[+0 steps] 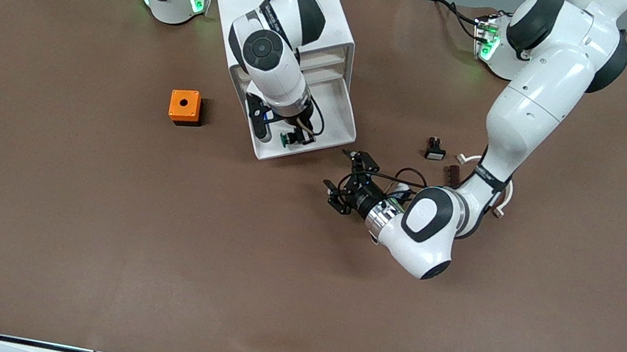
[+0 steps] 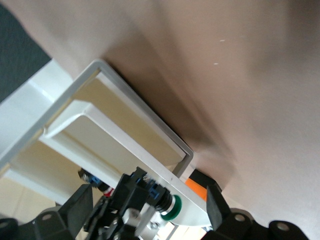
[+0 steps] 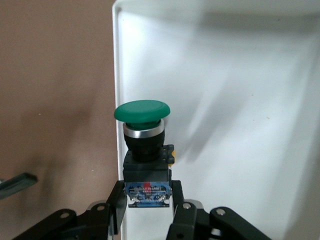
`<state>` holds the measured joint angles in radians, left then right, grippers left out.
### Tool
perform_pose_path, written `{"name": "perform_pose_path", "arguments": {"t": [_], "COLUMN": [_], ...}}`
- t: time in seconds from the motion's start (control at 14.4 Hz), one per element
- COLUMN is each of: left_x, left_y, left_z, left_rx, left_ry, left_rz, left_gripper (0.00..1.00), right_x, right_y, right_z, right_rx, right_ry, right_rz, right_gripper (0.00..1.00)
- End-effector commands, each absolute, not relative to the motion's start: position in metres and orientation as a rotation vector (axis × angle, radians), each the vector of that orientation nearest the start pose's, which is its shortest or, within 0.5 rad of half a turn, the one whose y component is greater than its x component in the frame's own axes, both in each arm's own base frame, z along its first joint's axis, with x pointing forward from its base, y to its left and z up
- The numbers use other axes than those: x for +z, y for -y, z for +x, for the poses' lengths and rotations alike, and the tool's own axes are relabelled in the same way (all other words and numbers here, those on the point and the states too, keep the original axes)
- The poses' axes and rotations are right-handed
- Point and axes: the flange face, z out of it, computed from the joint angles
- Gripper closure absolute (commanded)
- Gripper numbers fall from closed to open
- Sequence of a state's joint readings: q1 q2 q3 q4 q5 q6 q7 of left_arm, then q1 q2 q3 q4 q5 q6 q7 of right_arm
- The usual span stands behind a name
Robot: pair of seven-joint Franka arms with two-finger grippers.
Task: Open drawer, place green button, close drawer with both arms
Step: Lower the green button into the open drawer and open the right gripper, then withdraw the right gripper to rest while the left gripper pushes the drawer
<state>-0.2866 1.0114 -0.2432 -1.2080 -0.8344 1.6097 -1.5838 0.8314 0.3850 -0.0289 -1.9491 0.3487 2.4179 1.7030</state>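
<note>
The cabinet (image 1: 291,11) stands upright on the brown worktop (image 1: 23,215), and its drawer (image 1: 334,112) is pulled well out, so the main risk is a miss at the rim: the right claw (image 1: 289,138) holds the button (image 1: 286,140) close over the drawer's front corner, and in the right wrist view the green cap sits right above the drawer's edge, so letting go here could send the button off the lip onto the worktop. A second risk is the right arm (image 1: 269,58) catching the drawer wall on its way out. That arm reaches down across the cabinet, its claw clamped on the button's black-and-blue body, cap pointing away from the wrist. The left arm (image 1: 525,110) waits, elbow bent low, its left claw (image 1: 351,182) spread wide and empty just off the drawer's front.
</note>
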Motion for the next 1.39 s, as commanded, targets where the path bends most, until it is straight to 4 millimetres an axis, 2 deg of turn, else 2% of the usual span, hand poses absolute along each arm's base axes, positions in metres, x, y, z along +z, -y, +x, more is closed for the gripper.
{"name": "perform_pose_path", "arguments": {"t": [0.0, 0.07, 0.14, 0.28, 0.42, 0.56, 0.69, 0.76, 0.83, 0.9, 0.97, 1.11, 1.32], "left_x": [0.217, 0.226, 0.237, 0.262, 0.288, 0.298, 0.299, 0.306, 0.315, 0.315, 0.315, 0.315, 0.313], "left_y": [0.384, 0.383, 0.382, 0.385, 0.387, 0.385, 0.387, 0.392, 0.397, 0.403, 0.406, 0.412, 0.424], "left_z": [0.599, 0.602, 0.607, 0.612, 0.615, 0.620, 0.623, 0.624, 0.624, 0.622, 0.622, 0.620, 0.613], "left_rx": [1.633, 1.607, 1.559, 1.387, 1.231, 1.026, 0.868, 0.778, 0.656, 0.591, 0.548, 0.486, 0.442], "left_ry": [1.595, 1.547, 1.505, 1.393, 1.242, 1.102, 1.027, 0.992, 0.932, 0.891, 0.865, 0.827, 0.787], "left_rz": [-2.296, -2.395, -2.499, -2.711, -2.907, -3.034, -3.090, -3.122, -3.156, -3.165, -3.171, -3.180, -3.189], "left_gripper": [0.00, 0.00, 0.00, 0.00, 0.00, 0.00, 0.00, 0.00, 0.00, 0.00, 0.00, 0.00, 0.00], "right_x": [0.287, 0.286, 0.290, 0.312, 0.341, 0.362, 0.383, 0.390, 0.402, 0.410, 0.418, 0.436, 0.447], "right_y": [-0.450, -0.449, -0.449, -0.447, -0.437, -0.419, -0.388, -0.372, -0.350, -0.325, -0.302, -0.258, -0.198], "right_z": [0.430, 0.429, 0.431, 0.443, 0.467, 0.481, 0.499, 0.505, 0.516, 0.526, 0.534, 0.546, 0.562], "right_rx": [0.298, 0.316, 0.328, 0.355, 0.407, 0.460, 0.464, 0.479, 0.479, 0.496, 0.504, 0.502, 0.448], "right_ry": [-1.643, -1.639, -1.623, -1.602, -1.621, -1.507, -1.452, -1.392, -1.332, -1.299, -1.245, -1.031, -0.857], "right_rz": [-2.497, -2.522, -2.544, -2.561, -2.569, -2.664, -2.671, -2.697, -2.709, -2.715, -2.728, -2.779, -2.847], "right_gripper": [0.38, 0.23, 0.00, 0.00, 0.00, 0.00, 0.00, 0.00, 0.00, 0.00, 0.00, 0.00, 0.00]}}
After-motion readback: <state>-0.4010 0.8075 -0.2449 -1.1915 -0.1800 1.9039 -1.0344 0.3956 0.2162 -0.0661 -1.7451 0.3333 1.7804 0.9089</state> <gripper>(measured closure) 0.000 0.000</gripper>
